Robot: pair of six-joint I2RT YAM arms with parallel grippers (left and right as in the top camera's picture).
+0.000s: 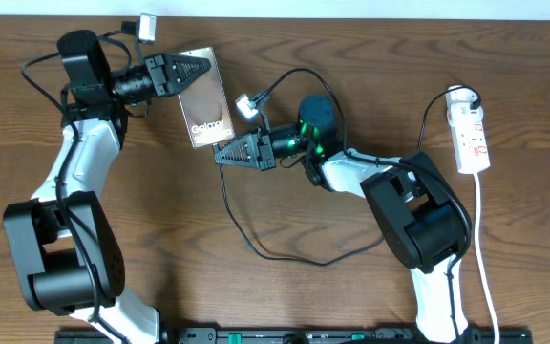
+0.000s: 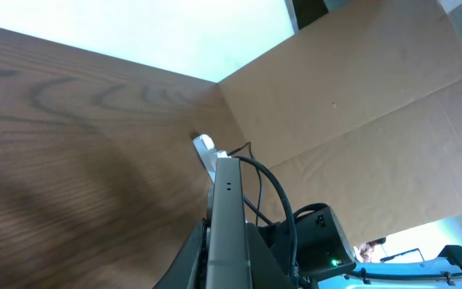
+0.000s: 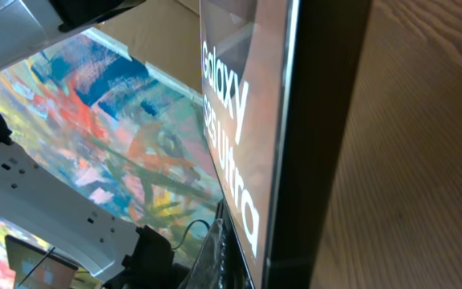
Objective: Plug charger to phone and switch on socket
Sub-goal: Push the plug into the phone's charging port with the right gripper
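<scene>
The phone, a brown slab with white Galaxy lettering, is held up at an angle above the back left of the table. My left gripper is shut on its upper left edge; in the left wrist view the phone runs edge-on out of the jaws. My right gripper is shut at the phone's lower right corner, and the phone crosses the middle of its view. The thin black charger loops over the table and runs up into that gripper; its plug tip is hidden. The white socket lies at the far right, out of both grippers' reach.
My right gripper's wrist camera, on a thicker black robot cable, is just right of the phone, the left gripper's sits behind the left arm. The socket's white cord runs toward the front edge. A cardboard wall stands past the table's end.
</scene>
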